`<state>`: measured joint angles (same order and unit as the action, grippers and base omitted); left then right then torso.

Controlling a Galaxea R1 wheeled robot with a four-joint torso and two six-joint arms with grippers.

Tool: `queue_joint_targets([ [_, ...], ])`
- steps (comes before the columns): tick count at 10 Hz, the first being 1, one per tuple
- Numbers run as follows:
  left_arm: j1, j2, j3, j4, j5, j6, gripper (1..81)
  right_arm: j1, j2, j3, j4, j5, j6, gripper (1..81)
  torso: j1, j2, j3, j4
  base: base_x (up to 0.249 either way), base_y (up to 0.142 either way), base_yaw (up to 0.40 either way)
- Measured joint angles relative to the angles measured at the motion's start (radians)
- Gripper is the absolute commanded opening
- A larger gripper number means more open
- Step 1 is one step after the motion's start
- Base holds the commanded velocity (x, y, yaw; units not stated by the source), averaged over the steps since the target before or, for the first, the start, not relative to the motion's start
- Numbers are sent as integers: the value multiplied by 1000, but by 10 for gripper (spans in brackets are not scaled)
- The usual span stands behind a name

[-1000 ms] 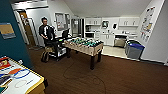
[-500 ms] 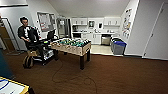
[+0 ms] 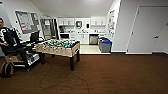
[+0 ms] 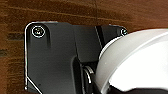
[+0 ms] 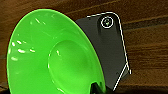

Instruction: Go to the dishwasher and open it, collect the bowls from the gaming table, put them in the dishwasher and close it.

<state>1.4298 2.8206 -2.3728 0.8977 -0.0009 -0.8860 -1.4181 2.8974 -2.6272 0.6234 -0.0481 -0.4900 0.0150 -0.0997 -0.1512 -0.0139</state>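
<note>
Overhead, a white ceiling and white walls enclose the room; a brown carpet covers the near floor, giving way to a pale floor at the kitchenette.

Kitchenette, far wall: white cabinets above and below a counter. Dishwasher, steel-grey front, stands under that counter, door closed, well apart from the robot.

White door, right wall, closed.

Foosball table, wooden sides, green field, dark legs, stands on the carpet left of centre, between the robot and the kitchenette.

Person, standing at the far left beside a dark rig with a screen. A dark cable loops over the carpet from that side.

Blue bin, on the floor just right of the dishwasher, near the wall.

Green bowl, large, bright, tilted on edge, in the right wrist view over brown carpet; its lower rim meets a dark part of the right hand at the frame edge. Whether that hand pinches the rim cannot be told.

White bowl, rounded, in the left wrist view against the dark wrist plate, also above carpet. A dark part of the left hand lies at its lower edge; the grip cannot be told.
</note>
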Motion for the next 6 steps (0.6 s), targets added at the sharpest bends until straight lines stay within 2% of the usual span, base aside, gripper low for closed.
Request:
queue_joint_targets([
  [1,-1,0,0,0,-1,0,10,-2,0,0,0,0,0,10,0,0,0,0,145,-178,0],
  [6,5,-4,0,1,-19,0,10,2,2,-2,0,1,0,10,0,0,0,0,0,0,0],
])
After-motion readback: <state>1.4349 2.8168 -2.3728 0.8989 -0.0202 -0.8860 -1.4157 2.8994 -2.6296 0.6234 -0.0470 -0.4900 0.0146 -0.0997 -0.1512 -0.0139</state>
